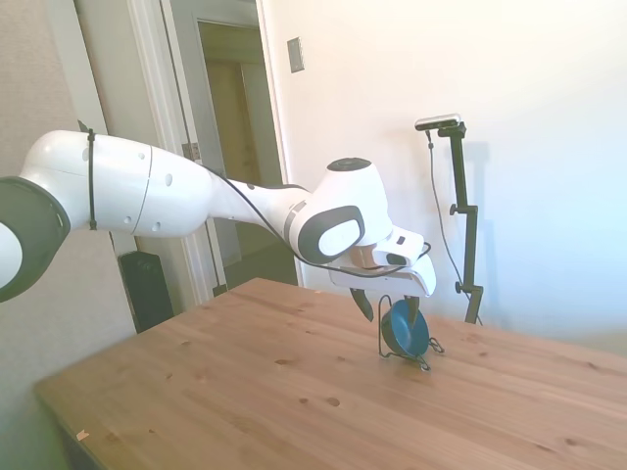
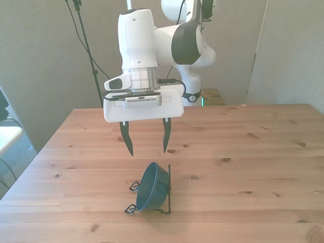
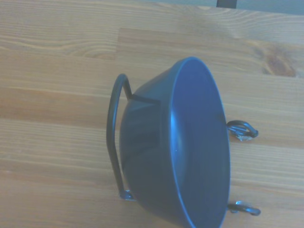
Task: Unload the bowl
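Nothing is unloaded yet: the bowl (image 2: 152, 187) sits on its edge in the wire stand (image 2: 168, 190) on the table (image 2: 253, 167), while the gripper (image 2: 146, 144) hovers above it, fingers spread wide and empty

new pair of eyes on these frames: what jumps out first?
The teal bowl propped on edge in a thin black wire stand, near the table's front edge in the front view. Right above it hangs the white arm's pincer, fingers open and pointing down, not touching the bowl. Also a doorway and a black camera stand behind the arm in the side view.
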You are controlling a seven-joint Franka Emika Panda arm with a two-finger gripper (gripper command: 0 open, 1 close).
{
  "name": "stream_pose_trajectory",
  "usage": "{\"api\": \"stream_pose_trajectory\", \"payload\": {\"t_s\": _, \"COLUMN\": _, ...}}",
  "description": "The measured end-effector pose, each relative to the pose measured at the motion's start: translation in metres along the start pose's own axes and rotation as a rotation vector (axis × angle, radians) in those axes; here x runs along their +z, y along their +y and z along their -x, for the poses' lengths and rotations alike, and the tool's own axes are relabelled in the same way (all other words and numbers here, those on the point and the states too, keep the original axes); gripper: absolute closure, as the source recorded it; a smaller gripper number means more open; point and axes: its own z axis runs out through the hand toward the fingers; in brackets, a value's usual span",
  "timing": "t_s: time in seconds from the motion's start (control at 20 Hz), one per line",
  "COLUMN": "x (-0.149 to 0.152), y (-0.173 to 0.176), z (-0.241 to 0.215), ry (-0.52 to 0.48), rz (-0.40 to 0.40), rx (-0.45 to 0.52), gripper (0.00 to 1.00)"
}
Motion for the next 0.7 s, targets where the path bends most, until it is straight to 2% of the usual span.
{"api": "stream_pose_trajectory", "payload": {"t_s": 0.4, "x": 0.013, "y": 0.009, "z": -0.020, "ry": -0.014, "rz": -0.093, "rx": -0.091, "gripper": 0.00}}
{"api": "stream_pose_trajectory", "payload": {"t_s": 0.7, "x": 0.031, "y": 0.019, "z": -0.037, "ry": -0.085, "rz": -0.128, "rx": -0.286, "gripper": 0.00}}
